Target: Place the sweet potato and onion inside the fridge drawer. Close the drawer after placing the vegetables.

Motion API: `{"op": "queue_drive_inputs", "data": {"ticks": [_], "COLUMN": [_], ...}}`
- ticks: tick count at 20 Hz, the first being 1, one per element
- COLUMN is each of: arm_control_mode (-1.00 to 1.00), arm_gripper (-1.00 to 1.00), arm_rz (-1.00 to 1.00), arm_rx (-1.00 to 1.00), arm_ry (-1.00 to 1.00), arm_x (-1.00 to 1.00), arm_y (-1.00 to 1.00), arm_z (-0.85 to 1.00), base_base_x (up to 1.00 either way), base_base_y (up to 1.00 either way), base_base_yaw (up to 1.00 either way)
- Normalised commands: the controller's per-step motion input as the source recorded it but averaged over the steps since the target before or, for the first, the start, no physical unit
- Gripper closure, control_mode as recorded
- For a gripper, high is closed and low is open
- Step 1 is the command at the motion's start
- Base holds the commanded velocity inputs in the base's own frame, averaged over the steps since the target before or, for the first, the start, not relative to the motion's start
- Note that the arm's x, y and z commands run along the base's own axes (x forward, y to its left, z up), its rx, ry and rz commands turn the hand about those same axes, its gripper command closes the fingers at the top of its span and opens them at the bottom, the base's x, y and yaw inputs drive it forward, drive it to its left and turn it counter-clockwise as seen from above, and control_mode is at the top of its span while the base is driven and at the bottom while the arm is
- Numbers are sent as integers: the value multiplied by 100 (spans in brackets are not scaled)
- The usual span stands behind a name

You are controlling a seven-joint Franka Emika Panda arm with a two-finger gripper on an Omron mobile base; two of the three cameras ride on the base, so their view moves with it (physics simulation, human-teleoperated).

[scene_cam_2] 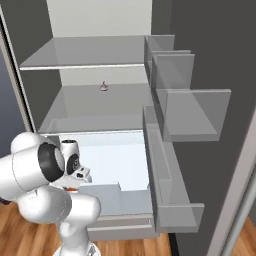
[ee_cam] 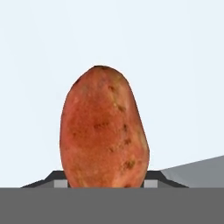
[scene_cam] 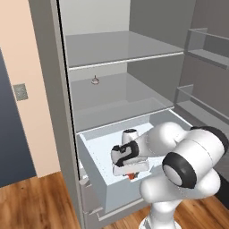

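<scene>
The sweet potato (ee_cam: 104,131), an orange-red tuber with dark specks, stands between the finger tips of my gripper (ee_cam: 105,183), which is shut on it. Behind it spreads the white floor of the fridge drawer (ee_cam: 183,65). From the left base view the gripper (scene_cam: 130,175) hangs low inside the pulled-out fridge drawer (scene_cam: 96,176), with a bit of the sweet potato (scene_cam: 131,176) showing orange under the hand. The right base view has the hand over the drawer's left part, with an orange sliver of the sweet potato (scene_cam_2: 73,190) beside the arm. The onion is on the middle shelf.
The fridge stands open with glass shelves (scene_cam: 120,60) above the drawer. A small round object (scene_cam: 95,81) sits on the middle shelf. Door bins (scene_cam_2: 192,112) jut out on the right. Wooden floor (scene_cam: 31,205) lies below.
</scene>
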Motion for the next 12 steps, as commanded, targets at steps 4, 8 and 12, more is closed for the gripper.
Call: {"op": "queue_drive_inputs", "data": {"ticks": [4, 8, 12], "arm_control_mode": [-100, -100, -100], "arm_gripper": [-100, -100, -100], "arm_rz": [0, 0, 0], "arm_rx": [0, 0, 0], "arm_ry": [3, 0, 0], "arm_x": [-2, 0, 0], "arm_y": [0, 0, 0], "arm_z": [-19, 0, 4], "base_base_x": [0, 0, 0], "base_base_y": [0, 0, 0], "base_base_yaw": [0, 0, 0]}}
